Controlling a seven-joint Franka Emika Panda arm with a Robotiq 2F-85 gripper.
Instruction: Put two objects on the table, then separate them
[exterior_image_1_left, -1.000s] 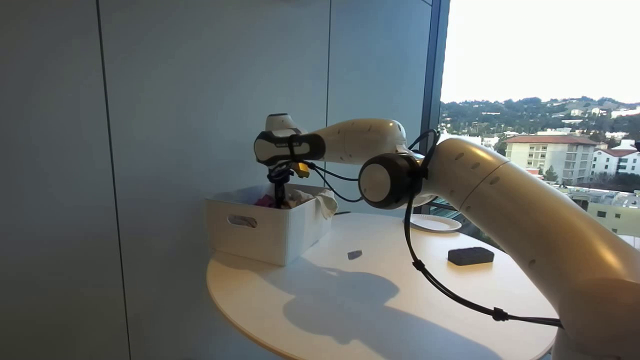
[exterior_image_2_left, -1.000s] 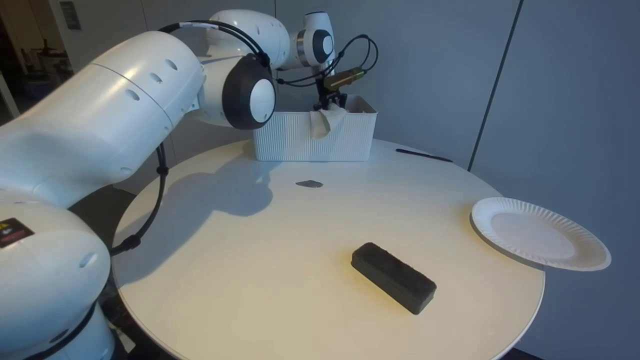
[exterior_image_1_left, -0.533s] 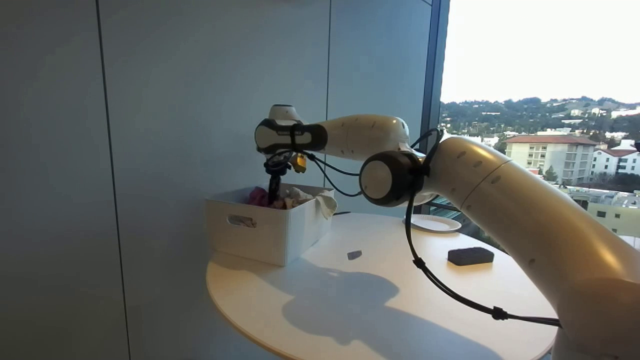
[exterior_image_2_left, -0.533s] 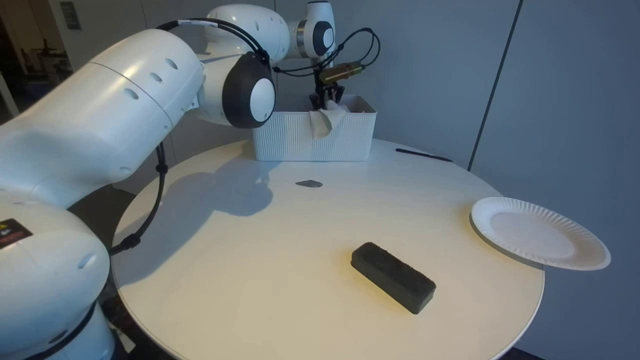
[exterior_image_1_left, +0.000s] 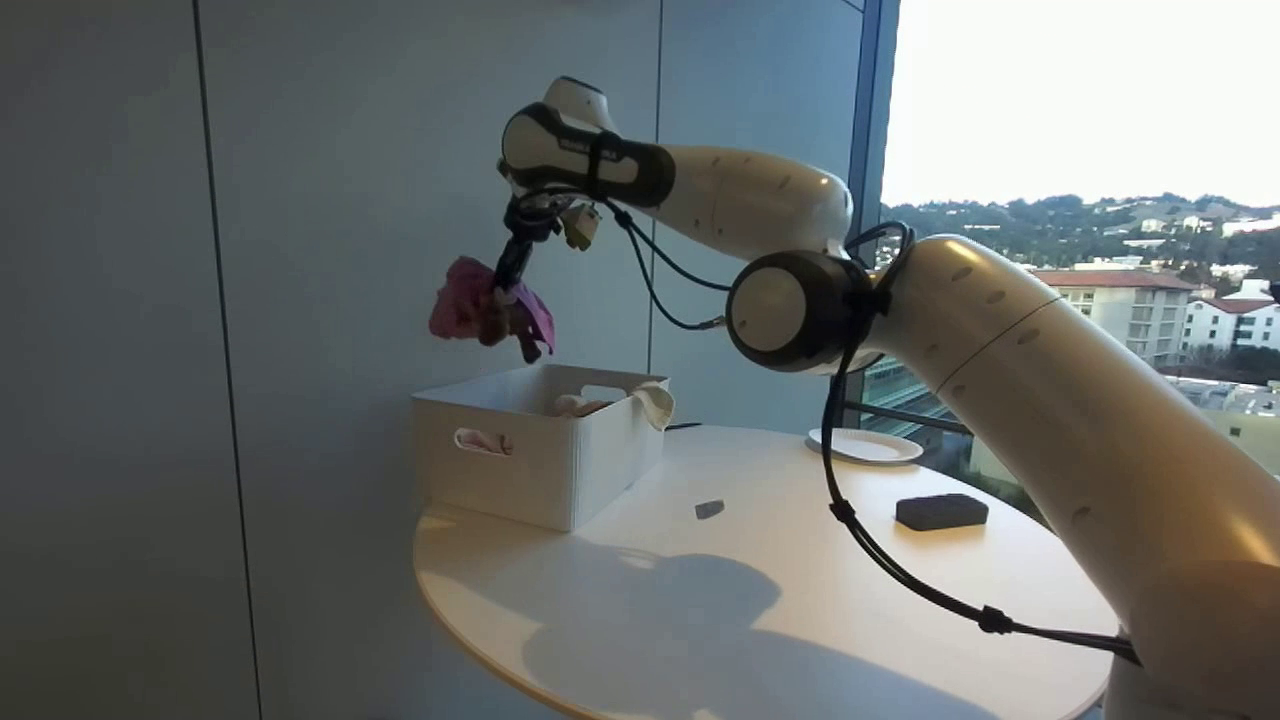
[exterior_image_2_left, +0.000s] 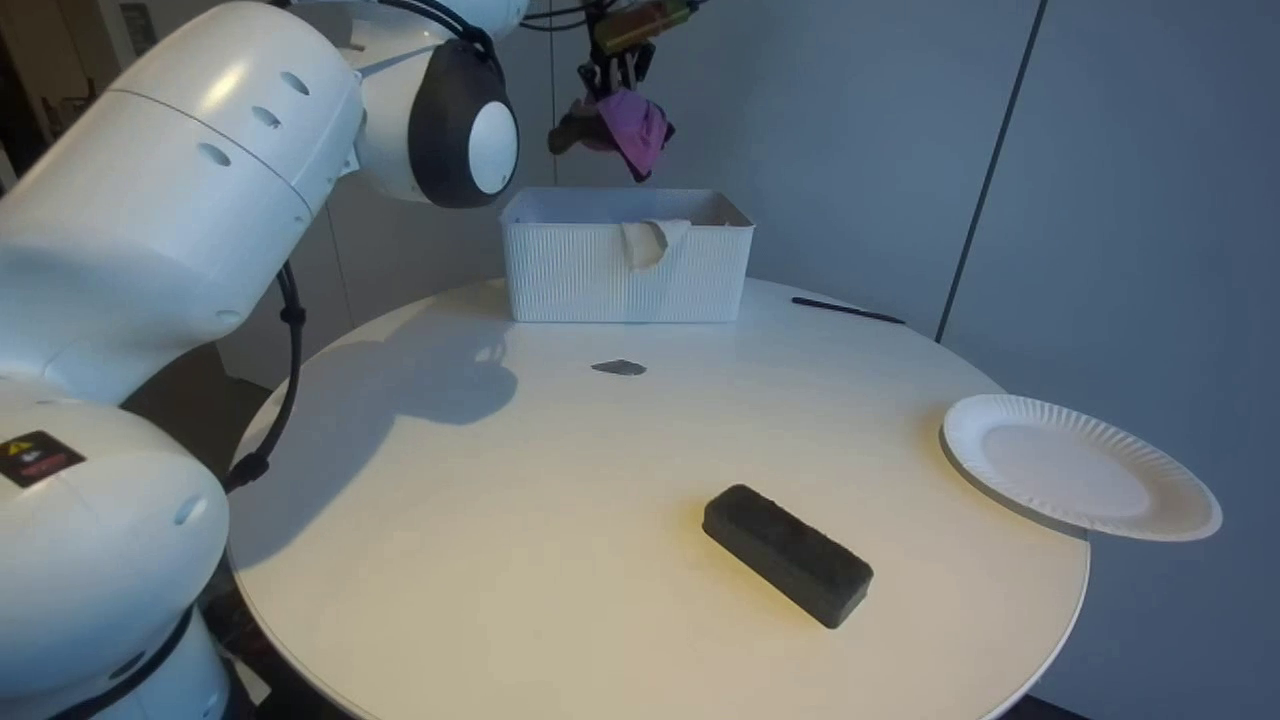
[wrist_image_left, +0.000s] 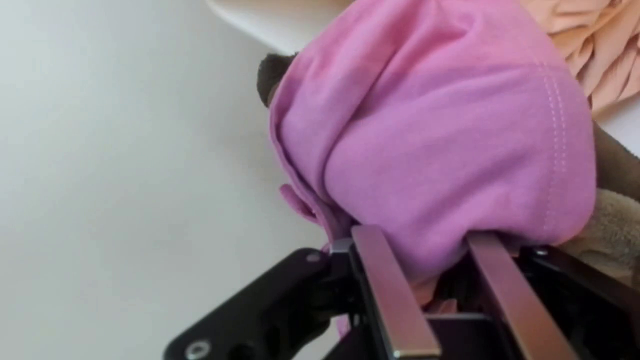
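A soft toy in a pink-purple garment, with brown parts sticking out, hangs from my gripper in both exterior views: toy (exterior_image_1_left: 462, 300) and toy (exterior_image_2_left: 634, 125). My gripper (exterior_image_1_left: 505, 283), also in view at the top as a dark gripper (exterior_image_2_left: 616, 82), is shut on it, well above the white box (exterior_image_1_left: 500, 480). In the wrist view the pink garment (wrist_image_left: 440, 140) bulges between the two fingers of the gripper (wrist_image_left: 422, 237) and hides what is behind it. The table (exterior_image_1_left: 820, 590) stands below.
The box (exterior_image_2_left: 630, 280) has a pale cloth (exterior_image_2_left: 648, 243) over its rim; peach fabric (wrist_image_left: 607, 55) shows in the wrist view. On the table are a dark block (exterior_image_2_left: 787, 556), a paper plate (exterior_image_2_left: 1080, 470) overhanging the edge, a black pen (exterior_image_2_left: 848, 309) and a grey flat piece (exterior_image_2_left: 618, 367).
My gripper has risen from inside the box, lifting the pink-clothed toy out above it, and has tilted. The cloth on the rim has shifted slightly. The block, plate and pen have not moved.
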